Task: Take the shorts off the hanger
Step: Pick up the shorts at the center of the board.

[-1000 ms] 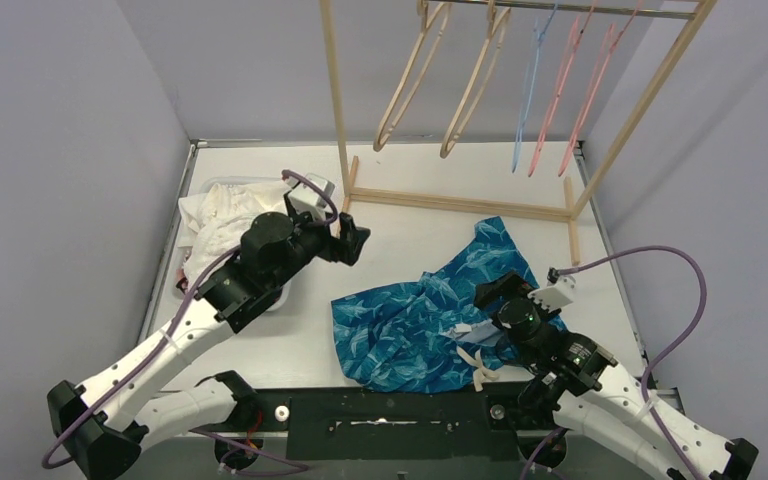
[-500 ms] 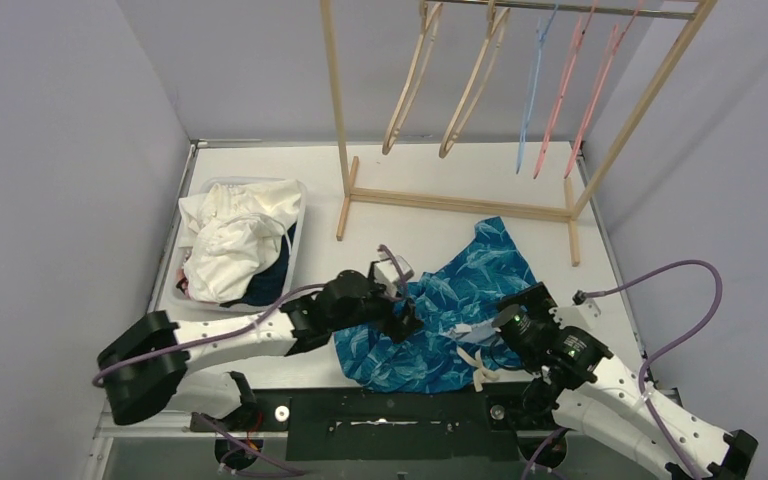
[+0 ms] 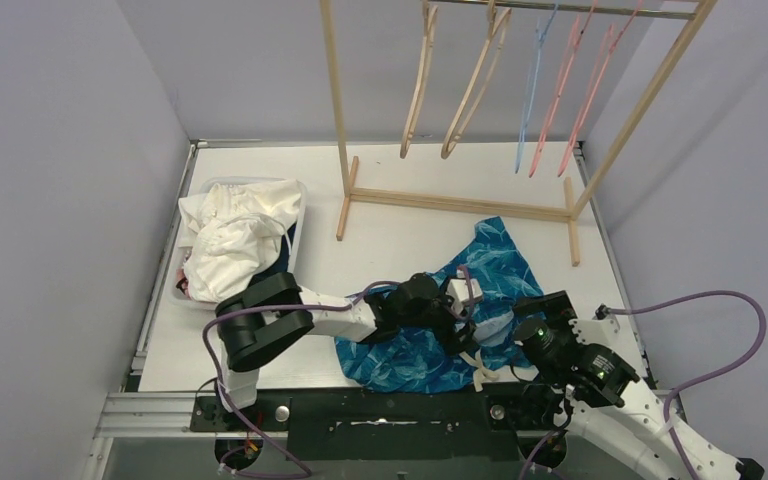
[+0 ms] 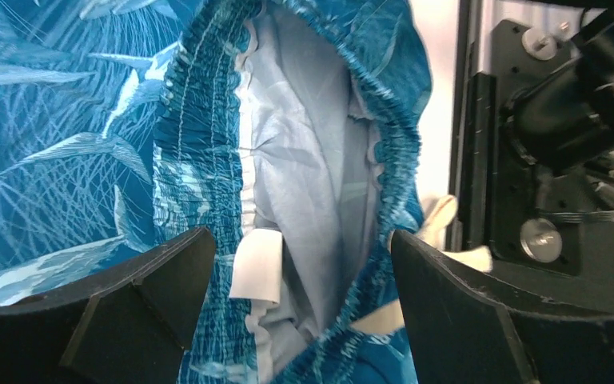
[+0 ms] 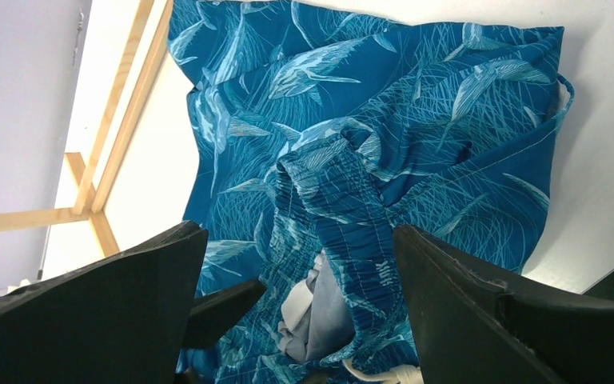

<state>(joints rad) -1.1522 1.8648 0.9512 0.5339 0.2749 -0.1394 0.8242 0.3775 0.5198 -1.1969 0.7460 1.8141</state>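
Shorts in a blue leaf pattern are lying crumpled on the surface, in front of the rack and between the two arms. The left claw is reaching across from the left and hovering just above the gathered waistband; in the left wrist view the claw is standing wide apart, gripping nothing, with the open waistband of the shorts and its pale lining showing between the fingers. A cream drawstring is poking out from under the near edge of the fabric, and it is also showing beside the waistband in the left wrist view. The right claw is hanging over the right part of the shorts; in the right wrist view it is spread wide as well, holding nothing, with the shorts lying flat beneath it. At the left, a bin is holding a white pair. Two wooden hangers, a blue hanger and two pink hangers are hanging bare on the rack.
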